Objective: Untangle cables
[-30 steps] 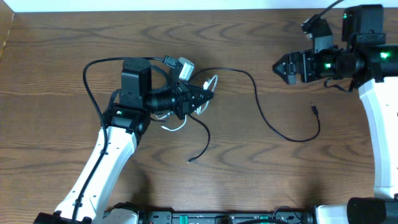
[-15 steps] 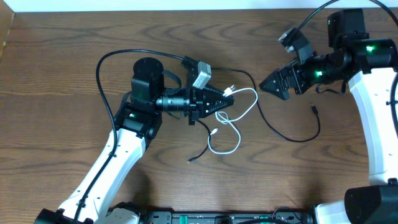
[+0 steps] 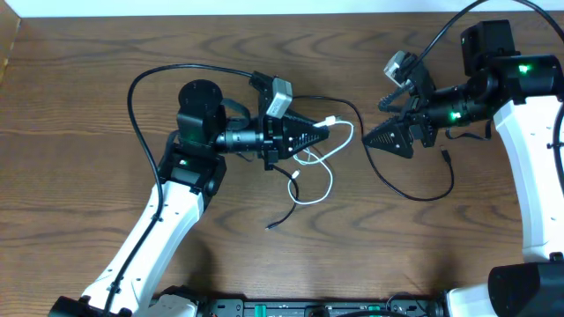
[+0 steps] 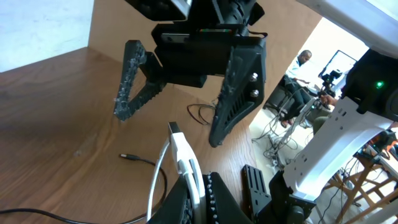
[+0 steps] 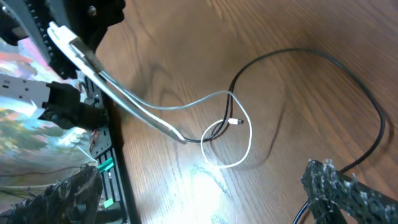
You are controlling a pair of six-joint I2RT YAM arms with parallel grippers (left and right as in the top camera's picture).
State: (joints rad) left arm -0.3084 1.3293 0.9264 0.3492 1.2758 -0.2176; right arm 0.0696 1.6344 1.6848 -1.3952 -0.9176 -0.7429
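Overhead: the left gripper (image 3: 324, 134) is seen pressed together on the plug end of the thin, flexible white cable (image 3: 328, 180). The plug is held off the brown wood-grain table (image 3: 79, 79). The rest of the white cable is draped from the tips and looped in the air just below and behind them. The thin, flexible black cable (image 3: 381, 173) is laid in a long curve past the left gripper's tips and under the right gripper (image 3: 379, 128). One black plug end is found just below the right gripper, the other well below the left gripper. The right gripper is pointed at the left one, near but apart.

Left wrist: the gripper's own fingers (image 4: 214, 193) are shown clamped on the white plug, which sticks up ahead of them. The white cable is dropped away to their left. The right gripper is seen straight ahead with its fingers spread wide. A black plug end is seen on the table ahead-left of the fingers.

Right wrist: one toothed finger (image 5: 348, 186) is visible at lower right. A blurred dark shape at lower left is probably the other, so the jaws are read as spread. The white cable is strung from the left gripper ahead down to a loop hanging above the table in front. The loop is crossed by the black cable; threaded through or only passing behind cannot be told.
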